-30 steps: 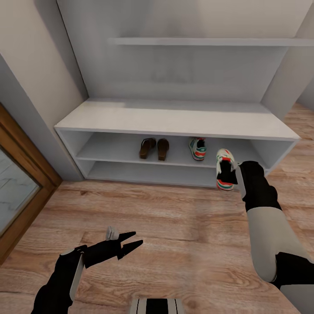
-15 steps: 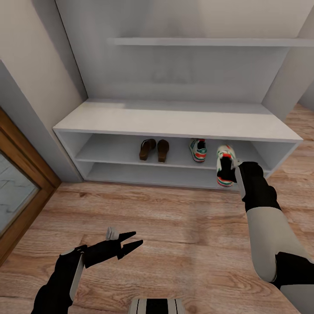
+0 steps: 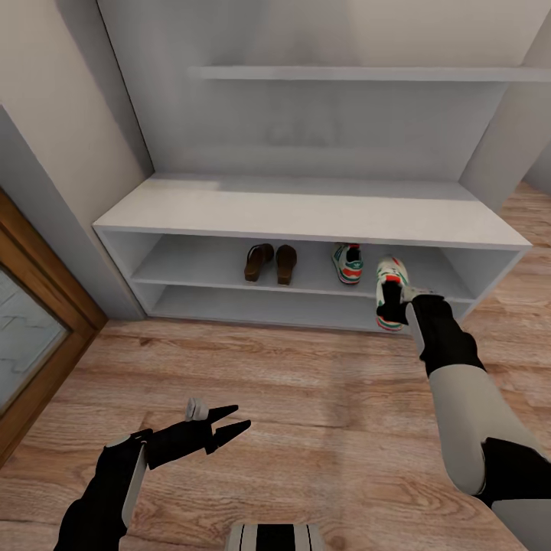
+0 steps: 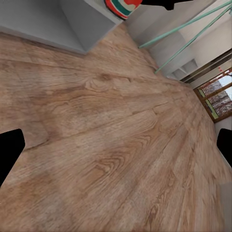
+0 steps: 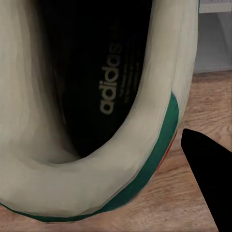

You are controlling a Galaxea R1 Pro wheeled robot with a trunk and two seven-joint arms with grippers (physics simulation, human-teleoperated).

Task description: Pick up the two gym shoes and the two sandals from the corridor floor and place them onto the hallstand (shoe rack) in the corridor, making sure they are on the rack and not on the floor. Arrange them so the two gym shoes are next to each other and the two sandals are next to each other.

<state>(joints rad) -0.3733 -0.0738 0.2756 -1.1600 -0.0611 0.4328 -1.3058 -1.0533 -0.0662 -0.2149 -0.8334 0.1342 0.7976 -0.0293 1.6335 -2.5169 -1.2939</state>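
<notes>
The hallstand (image 3: 306,208) stands against the wall ahead. On its middle shelf the two sandals (image 3: 272,262) lie side by side, and one gym shoe (image 3: 348,263) sits a little to their right. My right gripper (image 3: 392,297) is shut on the second gym shoe (image 3: 392,270), holding it toe up just in front of the shelf's front edge, right of the first shoe. In the right wrist view this shoe's heel opening (image 5: 92,96) is close up, with one finger (image 5: 209,181) outside its rim. My left gripper (image 3: 232,423) hangs open and holds nothing, low over the corridor floor (image 3: 321,383).
A wood-framed glass door (image 3: 30,321) is at the left. A wall shelf (image 3: 367,73) runs above the hallstand. Open floor (image 4: 111,130) lies between me and the rack, and the rack's bottom shelf (image 3: 252,302) is bare.
My right gripper has carried the gym shoe slightly left and up toward the middle shelf's front edge. The left arm has stayed put.
</notes>
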